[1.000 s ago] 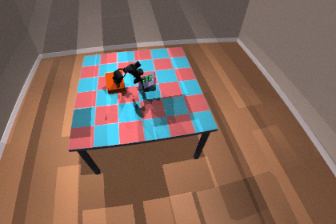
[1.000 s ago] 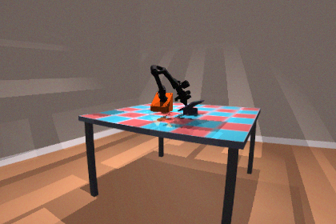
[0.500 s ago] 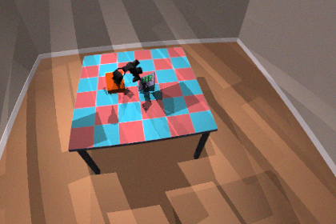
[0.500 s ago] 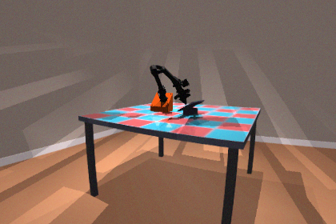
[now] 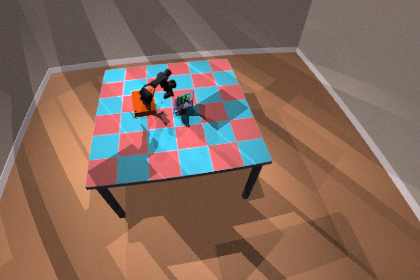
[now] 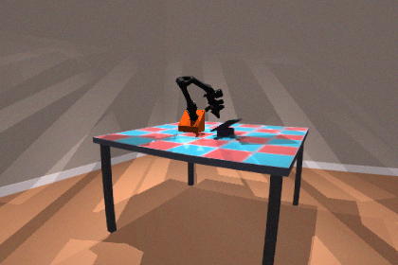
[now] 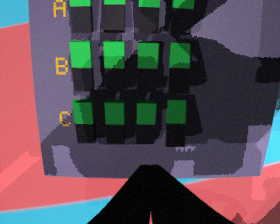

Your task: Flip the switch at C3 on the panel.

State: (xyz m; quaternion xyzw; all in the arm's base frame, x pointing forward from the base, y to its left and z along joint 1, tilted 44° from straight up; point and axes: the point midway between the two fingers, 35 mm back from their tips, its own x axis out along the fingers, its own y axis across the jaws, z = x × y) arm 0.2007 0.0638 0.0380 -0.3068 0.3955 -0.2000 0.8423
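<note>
The switch panel (image 5: 187, 105) (image 6: 232, 123) (image 7: 44, 90) is grey-purple and tilted on a dark stand. The wrist view shows rows A, B and C with four columns of rockers, each green on the far half and dark on the near half. Switch C3 (image 7: 146, 113) is third from the left in the bottom row, in shadow; which end is raised I cannot tell clearly. My gripper (image 5: 169, 96) (image 6: 218, 115) (image 7: 150, 167) is shut and empty. Its tips hang above the panel's near edge, apart from the panel, and appear just below C3 in the wrist view.
Switches C2 (image 7: 114, 113) and C4 (image 7: 176, 112) flank C3, with B3 (image 7: 148, 55) beyond it. Row A is cut off at the top of the wrist view. The arm's orange base (image 5: 142, 103) (image 6: 191, 127) stands beside the panel on the checkered table (image 5: 195, 159) (image 6: 227, 151).
</note>
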